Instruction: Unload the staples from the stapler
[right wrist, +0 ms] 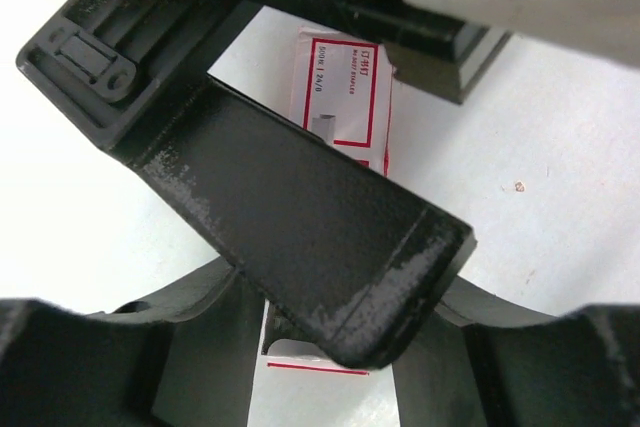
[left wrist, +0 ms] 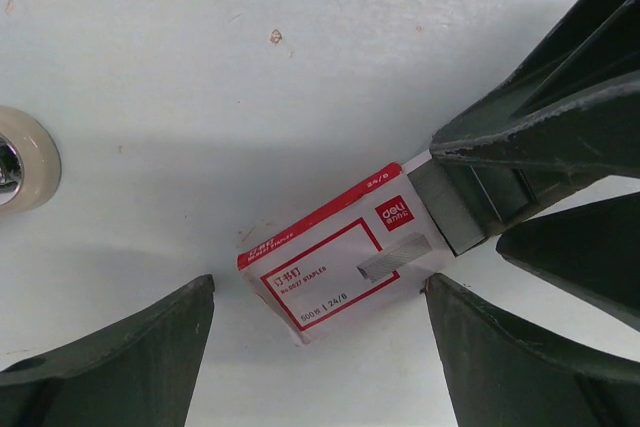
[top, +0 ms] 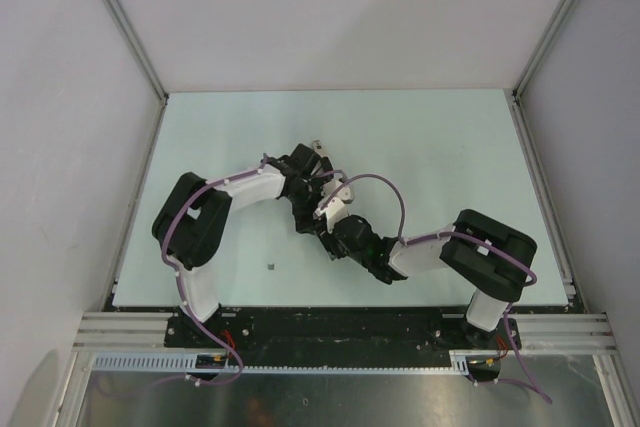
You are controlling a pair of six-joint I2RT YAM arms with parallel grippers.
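Observation:
A white staple box with red trim (left wrist: 335, 262) lies on the pale table, a grey block (left wrist: 445, 205) showing at its right end. My right gripper (right wrist: 325, 347) is half open around that end of the box (right wrist: 345, 97); its dark fingers (left wrist: 540, 127) enter the left wrist view from the upper right. My left gripper (left wrist: 318, 292) is wide open, one finger on each side of the box, touching nothing. A pale beige rounded end with shiny metal (left wrist: 20, 162), probably the stapler, shows at the left edge. In the top view both grippers (top: 318, 187) (top: 332, 215) meet at mid-table.
A tiny grey bit (top: 272, 267), perhaps a staple, lies alone on the table near the left arm's base. A left finger (right wrist: 300, 217) crosses most of the right wrist view. Grey walls enclose the table (top: 420, 137) on three sides.

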